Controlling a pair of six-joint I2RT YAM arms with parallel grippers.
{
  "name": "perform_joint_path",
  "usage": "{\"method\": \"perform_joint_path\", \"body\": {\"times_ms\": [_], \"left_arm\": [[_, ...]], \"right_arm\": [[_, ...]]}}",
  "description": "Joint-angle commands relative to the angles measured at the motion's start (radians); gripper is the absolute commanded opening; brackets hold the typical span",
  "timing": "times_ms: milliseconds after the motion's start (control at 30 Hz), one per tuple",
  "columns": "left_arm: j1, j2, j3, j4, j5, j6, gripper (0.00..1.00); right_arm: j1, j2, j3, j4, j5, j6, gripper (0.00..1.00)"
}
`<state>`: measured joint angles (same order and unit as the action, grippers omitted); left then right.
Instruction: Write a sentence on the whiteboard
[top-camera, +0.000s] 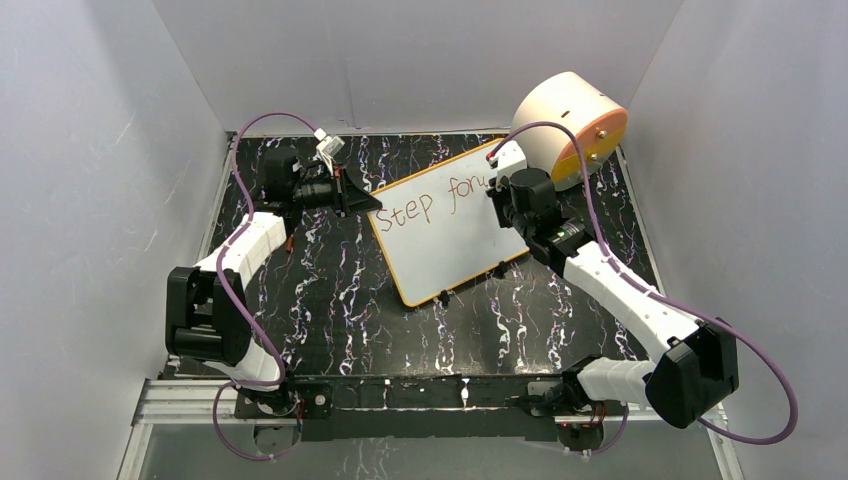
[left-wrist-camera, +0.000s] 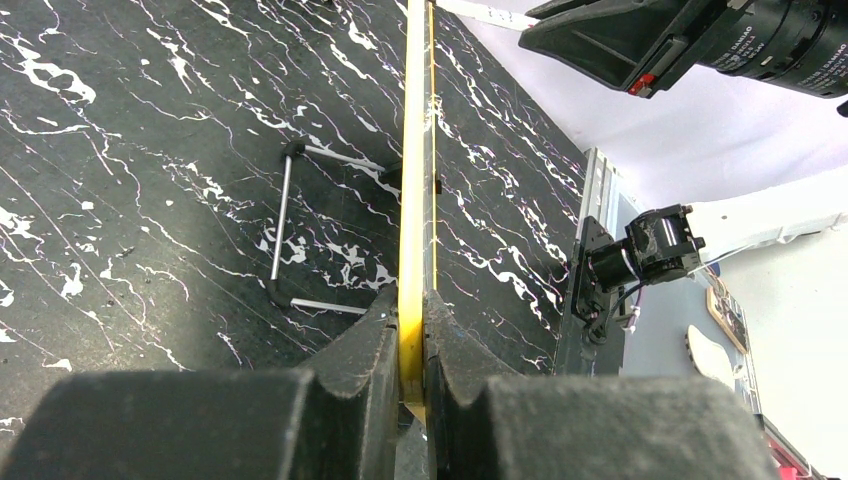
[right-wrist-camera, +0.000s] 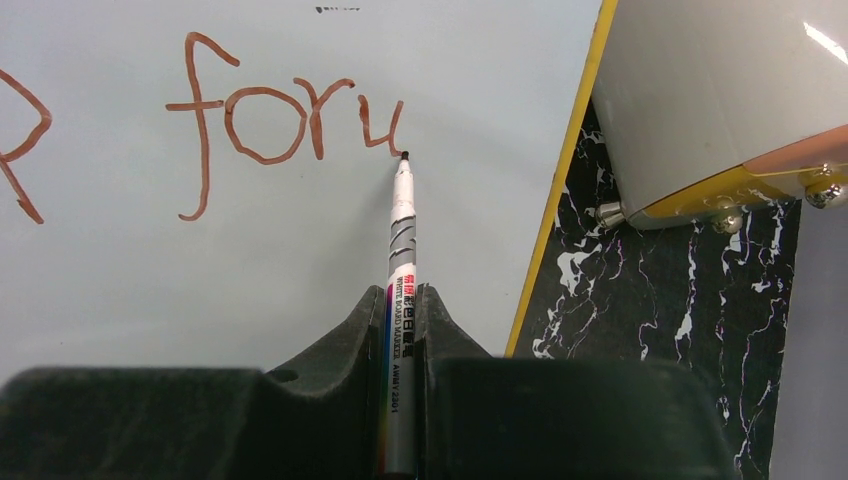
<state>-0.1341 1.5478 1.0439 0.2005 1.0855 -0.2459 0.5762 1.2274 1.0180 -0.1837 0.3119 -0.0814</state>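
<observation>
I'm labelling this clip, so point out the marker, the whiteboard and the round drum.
marker (right-wrist-camera: 402, 235): right wrist view, on its barrel below the tip.
whiteboard (top-camera: 450, 245): top external view, on its blank white face.
round drum (top-camera: 560, 115): top external view, on its peach surface.

Whiteboard: white, rounded corners, thin yellow frame, black clip feet along near edge; set askew, far right corner just beside drum. Sentence: reddish-brown handwriting, unfinished, reading "Step foru", running toward drum.

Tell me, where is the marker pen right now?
In the right wrist view the marker is clamped in the right end effector, its tip on the whiteboard at the end of "foru", left of the round drum.
</observation>
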Motion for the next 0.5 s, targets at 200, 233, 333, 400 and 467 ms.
{"method": "perform_joint_path", "body": {"times_ms": [200, 233, 333, 400, 467], "left_arm": [[-0.041, 0.073, -0.044, -0.159, -0.114, 0.091, 0.00], [-0.041, 0.072, -0.044, -0.160, -0.114, 0.092, 0.00], [-0.041, 0.071, -0.043, -0.163, -0.113, 0.095, 0.00], [-0.041, 0.072, -0.042, -0.167, -0.114, 0.097, 0.00], [-0.041, 0.071, -0.040, -0.172, -0.116, 0.099, 0.00]], "right_arm": [[-0.014, 0.001, 0.027, 0.095, 0.033, -0.007, 0.00], [-0.015, 0.003, 0.031, 0.103, 0.034, -0.009, 0.00], [-0.016, 0.012, 0.043, 0.126, 0.026, -0.014, 0.00], [-0.018, 0.021, 0.055, 0.128, 0.024, -0.015, 0.00], [-0.017, 0.028, 0.062, 0.128, 0.025, -0.017, 0.00]]}}
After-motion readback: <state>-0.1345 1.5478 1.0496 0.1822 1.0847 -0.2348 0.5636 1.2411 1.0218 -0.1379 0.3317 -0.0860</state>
